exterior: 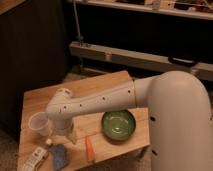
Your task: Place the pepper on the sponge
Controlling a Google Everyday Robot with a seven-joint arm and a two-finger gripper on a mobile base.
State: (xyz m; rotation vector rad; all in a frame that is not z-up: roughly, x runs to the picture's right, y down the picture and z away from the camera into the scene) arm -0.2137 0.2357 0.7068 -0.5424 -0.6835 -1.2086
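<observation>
The orange pepper [89,148] lies on the wooden table [95,90] near its front edge, left of the green bowl [119,124]. The blue-grey sponge [59,156] lies flat at the front left, a short way left of the pepper. My white arm reaches from the right across the table, and its gripper [67,136] hangs low above the tabletop between the sponge and the pepper, just behind them. The wrist hides most of the gripper.
A clear plastic cup [38,123] stands at the table's left side. A white-and-grey remote-like object [34,159] lies at the front left corner next to the sponge. Dark shelving and a metal rail run behind the table.
</observation>
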